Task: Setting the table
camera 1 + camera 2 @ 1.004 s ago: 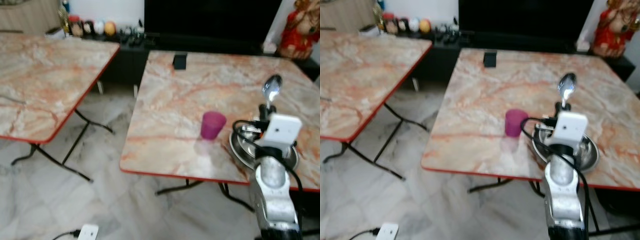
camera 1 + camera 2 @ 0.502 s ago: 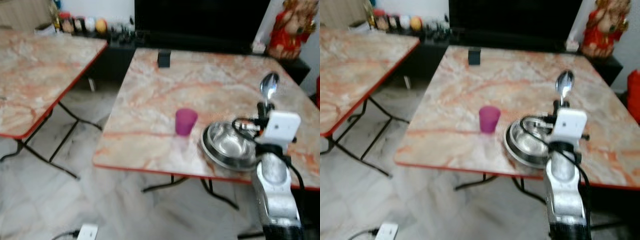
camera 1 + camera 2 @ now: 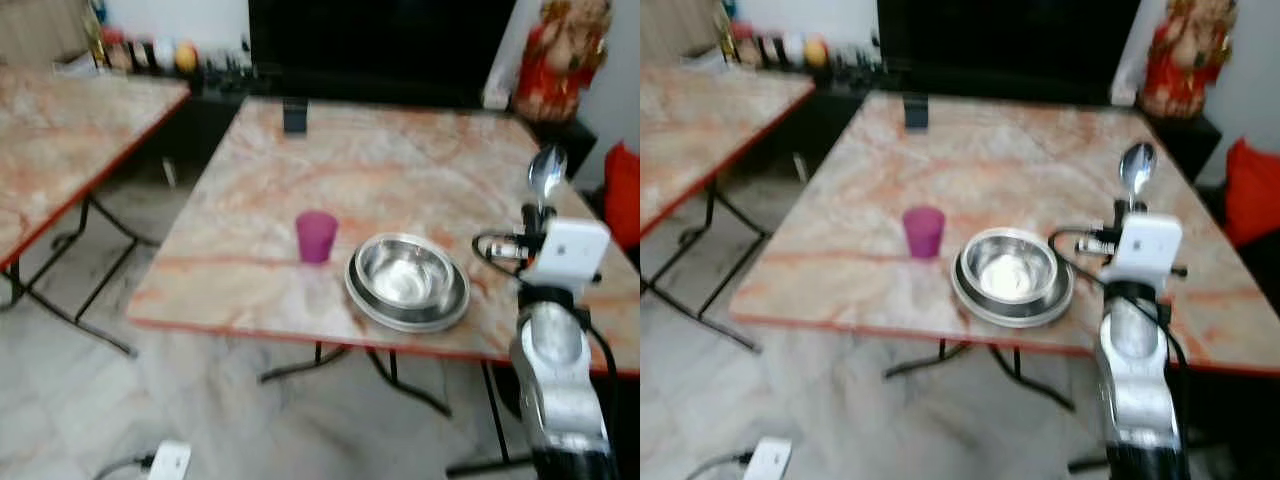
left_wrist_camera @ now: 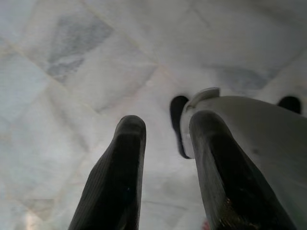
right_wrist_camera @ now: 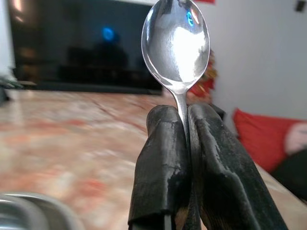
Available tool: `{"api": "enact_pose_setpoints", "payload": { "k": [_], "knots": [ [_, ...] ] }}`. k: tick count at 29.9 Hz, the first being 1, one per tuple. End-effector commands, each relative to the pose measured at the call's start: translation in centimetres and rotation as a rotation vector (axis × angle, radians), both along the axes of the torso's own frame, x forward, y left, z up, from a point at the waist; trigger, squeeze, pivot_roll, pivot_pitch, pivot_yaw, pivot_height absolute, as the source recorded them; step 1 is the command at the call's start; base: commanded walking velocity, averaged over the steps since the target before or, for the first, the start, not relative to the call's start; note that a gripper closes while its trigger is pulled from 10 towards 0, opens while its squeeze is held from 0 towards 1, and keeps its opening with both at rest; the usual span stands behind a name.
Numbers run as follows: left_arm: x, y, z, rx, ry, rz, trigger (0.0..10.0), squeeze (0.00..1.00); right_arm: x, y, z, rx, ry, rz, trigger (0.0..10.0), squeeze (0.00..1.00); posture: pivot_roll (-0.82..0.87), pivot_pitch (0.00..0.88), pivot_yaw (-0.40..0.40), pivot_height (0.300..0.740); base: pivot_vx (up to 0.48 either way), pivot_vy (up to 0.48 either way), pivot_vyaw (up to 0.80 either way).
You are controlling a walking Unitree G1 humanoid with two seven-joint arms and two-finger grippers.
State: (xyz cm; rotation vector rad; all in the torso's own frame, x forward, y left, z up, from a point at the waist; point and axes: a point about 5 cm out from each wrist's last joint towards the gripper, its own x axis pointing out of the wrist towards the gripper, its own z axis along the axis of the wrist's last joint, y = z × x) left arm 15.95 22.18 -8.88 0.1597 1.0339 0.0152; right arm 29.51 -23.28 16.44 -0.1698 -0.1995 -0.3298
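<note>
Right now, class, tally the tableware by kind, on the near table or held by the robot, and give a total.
Cups: 1, the purple cup
Bowls: 1, the steel bowl
Spoons: 1, the spoon clamped upright in the right gripper
Dishes: 1, the wider steel dish under the bowl
Total: 4

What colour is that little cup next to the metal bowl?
The cup is magenta-pink, clearest in the left eye view.

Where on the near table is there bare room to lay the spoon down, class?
Bare marble lies between the steel bowl and the table's right edge, beside the right hand holding the spoon. The far half, beyond the purple cup, is open too. The cup and bowl crowd the near middle.
</note>
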Motion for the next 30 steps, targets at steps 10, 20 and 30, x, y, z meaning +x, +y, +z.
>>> {"api": "enact_pose_setpoints", "payload": {
  "k": [10,20,30],
  "knots": [
    [-0.6,0.3,-0.2,-0.01,0.019,0.021,10.0,0.0,2.9,-1.5,-0.1,0.019,0.188,0.01,10.0,0.0,0.04,0.0,-0.035,0.707,0.0,0.0,0.0],
    [0.2,-0.2,0.0,-0.023,0.011,0.017,10.0,0.0,5.2,-1.7,-2.4,0.136,0.416,-0.01,10.0,0.0,0.04,0.0,-0.034,0.707,0.0,0.0,0.0],
    [0.1,0.8,0.2,-0.016,0.014,0.041,10.0,0.0,5.7,-0.7,-4.5,0.198,0.57,0.05,10.0,0.0,0.06,0.0,-0.051,0.707,0.0,0.0,0.0]
  ]
}}
